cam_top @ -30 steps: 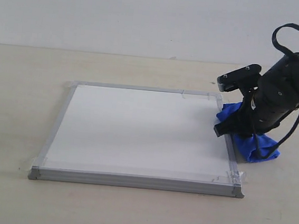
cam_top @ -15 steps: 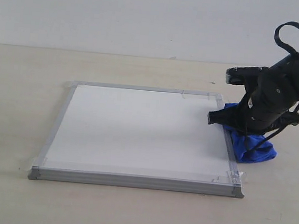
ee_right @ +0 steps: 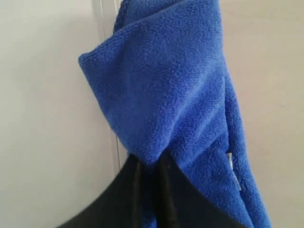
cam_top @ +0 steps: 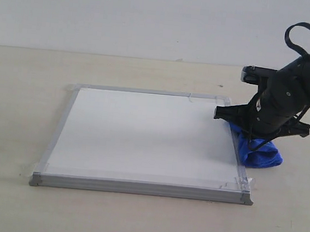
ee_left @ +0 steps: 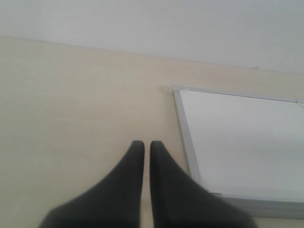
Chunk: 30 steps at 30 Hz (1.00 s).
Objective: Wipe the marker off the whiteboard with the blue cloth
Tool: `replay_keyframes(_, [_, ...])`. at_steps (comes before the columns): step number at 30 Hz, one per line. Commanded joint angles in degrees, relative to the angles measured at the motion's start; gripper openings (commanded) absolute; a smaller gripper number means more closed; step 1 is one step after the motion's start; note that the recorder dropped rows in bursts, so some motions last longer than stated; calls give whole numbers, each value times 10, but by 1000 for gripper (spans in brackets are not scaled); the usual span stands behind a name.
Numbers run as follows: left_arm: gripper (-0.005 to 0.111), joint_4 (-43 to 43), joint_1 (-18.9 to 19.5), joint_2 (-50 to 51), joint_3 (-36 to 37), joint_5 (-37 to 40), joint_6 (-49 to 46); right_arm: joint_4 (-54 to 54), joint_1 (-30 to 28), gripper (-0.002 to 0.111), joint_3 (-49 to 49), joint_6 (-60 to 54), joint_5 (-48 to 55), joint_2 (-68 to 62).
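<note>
The whiteboard [cam_top: 142,136] lies flat on the table, its white face bare; no marker line shows on it in any view. The blue cloth [cam_top: 260,152] sits bunched at the board's right edge, partly over the grey frame. My right gripper [ee_right: 151,161] is shut on the blue cloth [ee_right: 171,85], which fills most of the right wrist view beside the whiteboard [ee_right: 47,95]. In the exterior view the black right arm [cam_top: 288,98] hides that gripper's fingertips. My left gripper [ee_left: 144,145] is shut with nothing in it, over bare table next to a corner of the whiteboard [ee_left: 242,142].
Bits of clear tape [cam_top: 243,183] hold the board's corners to the beige table [cam_top: 24,109]. A looping black cable [cam_top: 305,37] arches over the right arm. A pale wall [cam_top: 153,17] backs the table.
The right arm has turned over the board's right edge, pulling the cloth bundle a little inward toward the frame. The board's face looks the same throughout.
</note>
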State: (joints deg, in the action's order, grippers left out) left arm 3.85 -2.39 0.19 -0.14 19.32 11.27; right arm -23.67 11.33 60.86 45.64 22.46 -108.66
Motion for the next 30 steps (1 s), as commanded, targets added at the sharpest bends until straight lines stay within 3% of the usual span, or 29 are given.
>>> replay_keyframes(1, [4,-2,1,-2,1,-4,5,-2,-4,21,-2,0,1,0])
replay_keyframes(4, [4,-2,1,-2,1,-4,5,-2,-4,59,-2,-14,5,0])
replay_keyframes(5, [4,-2,1,-2,1,-4,5,-2,-4,69,-2,-19,5,0])
replay_keyframes(6, [4,-2,1,-2,1,-4,5,-2,-4,71,-2,-25,5,1])
replay_keyframes(12, [4,-2,1,-2,1,-4,5,-2,-4,45,-2,-38,35,31])
replay_keyframes(20, [4,-2,1,-2,1,-4,5,-8,-1,47,-2,-81,143,163])
replay_keyframes(22, [4,-2,1,-2,1,-4,5,-8,21,32,-2,-92,174,223])
replay_keyframes(23, [4,-2,1,-2,1,-4,5,-8,48,13,-2,-101,178,263])
replay_keyframes(24, [4,-2,1,-2,1,-4,5,-8,61,2,-2,-106,178,278])
replay_keyframes(30, [4,-2,1,-2,1,-4,5,13,242,0,-2,-78,261,417])
